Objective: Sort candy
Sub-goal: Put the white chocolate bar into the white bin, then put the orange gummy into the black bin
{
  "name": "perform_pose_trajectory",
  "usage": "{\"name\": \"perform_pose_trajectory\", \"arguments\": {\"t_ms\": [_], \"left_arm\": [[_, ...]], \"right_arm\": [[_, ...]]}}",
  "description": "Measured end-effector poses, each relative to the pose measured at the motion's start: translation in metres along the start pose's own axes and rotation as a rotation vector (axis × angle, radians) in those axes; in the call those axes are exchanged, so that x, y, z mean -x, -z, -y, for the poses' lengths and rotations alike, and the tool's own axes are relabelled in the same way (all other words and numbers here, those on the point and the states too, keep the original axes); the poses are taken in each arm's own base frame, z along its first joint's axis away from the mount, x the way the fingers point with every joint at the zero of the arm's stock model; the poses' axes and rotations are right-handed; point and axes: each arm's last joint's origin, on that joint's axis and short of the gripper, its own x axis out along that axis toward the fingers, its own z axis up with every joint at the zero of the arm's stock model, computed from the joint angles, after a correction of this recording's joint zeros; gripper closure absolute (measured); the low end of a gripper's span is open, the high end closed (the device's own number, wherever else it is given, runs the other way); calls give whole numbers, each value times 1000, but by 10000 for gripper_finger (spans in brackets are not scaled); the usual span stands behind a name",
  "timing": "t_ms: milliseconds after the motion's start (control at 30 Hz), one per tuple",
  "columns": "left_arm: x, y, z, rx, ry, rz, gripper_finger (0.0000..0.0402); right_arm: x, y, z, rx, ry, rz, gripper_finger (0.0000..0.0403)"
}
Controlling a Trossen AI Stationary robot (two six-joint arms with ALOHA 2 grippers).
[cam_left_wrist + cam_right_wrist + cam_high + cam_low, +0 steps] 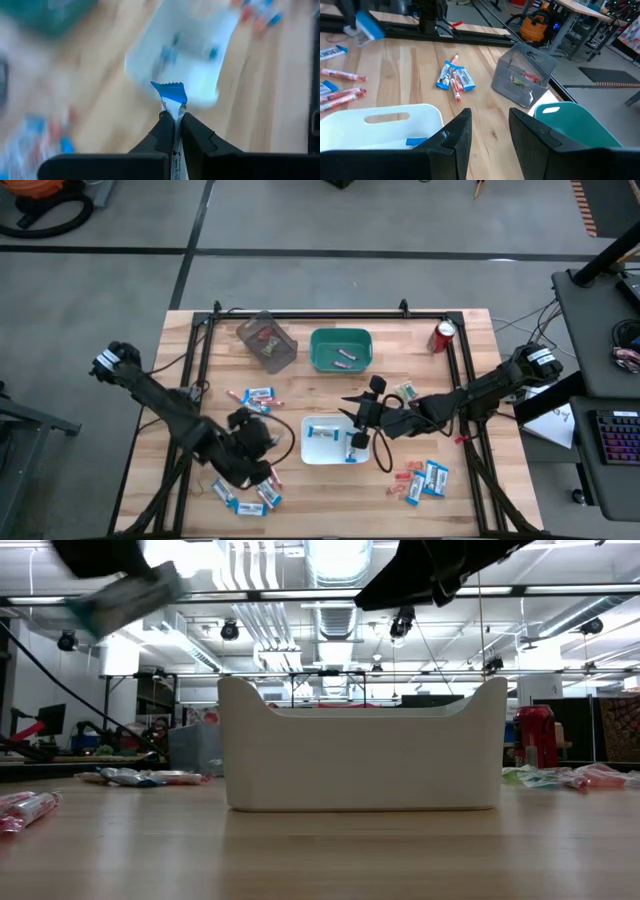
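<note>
From above, the left gripper sits just left of the white bin, which holds blue-and-white packets; whether its jaws are shut cannot be told from this view. The right gripper hangs at the white bin's far right corner, between it and the green bin, which holds a few candy pieces. A clear bin with red pieces lies beyond the left gripper, and loose candy lies between them. More candy is scattered on the near side of the left gripper, and another cluster lies near and to the right of the right gripper. A red can stands at the table's far right. In the low view, the white bin fills the centre, with candy on the table to its left and right, and a blurred packet is carried high at the upper left. In the left wrist view, the left gripper has its jaws pressed together, pinching a blue-and-white packet just ahead of the fingertips, with the white bin blurred beyond. In the right wrist view, the right gripper has its jaws spread and empty; the white bin lies beside one finger, the green bin beside the other, and the clear bin and a candy clump lie ahead.
</note>
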Motion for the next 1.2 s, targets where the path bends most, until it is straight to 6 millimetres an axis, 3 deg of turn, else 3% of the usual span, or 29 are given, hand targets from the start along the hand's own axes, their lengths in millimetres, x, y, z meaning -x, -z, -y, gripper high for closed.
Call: {"name": "perform_pose_trajectory", "arguments": {"t_ms": [200,467,733,867,1033,1200], "left_arm": [[-8,-43,-3,-218,100,246,401],[-49,-72,-2,-392,159,369,402],[-103,-67,2,-418,178,316,400],[-123,-60,2,-376,170,265,379],[-137,-52,3,-366,157,225,341],[-135,-53,3,-364,158,227,315]], "right_arm": [[13,-18,4,-39,-116,53,278],[39,-35,12,-67,-169,90,278],[54,-40,10,-70,-208,118,278],[56,-38,8,-74,-217,103,278],[55,-33,8,-127,-217,50,278],[55,-28,8,-192,-212,-5,278]]}}
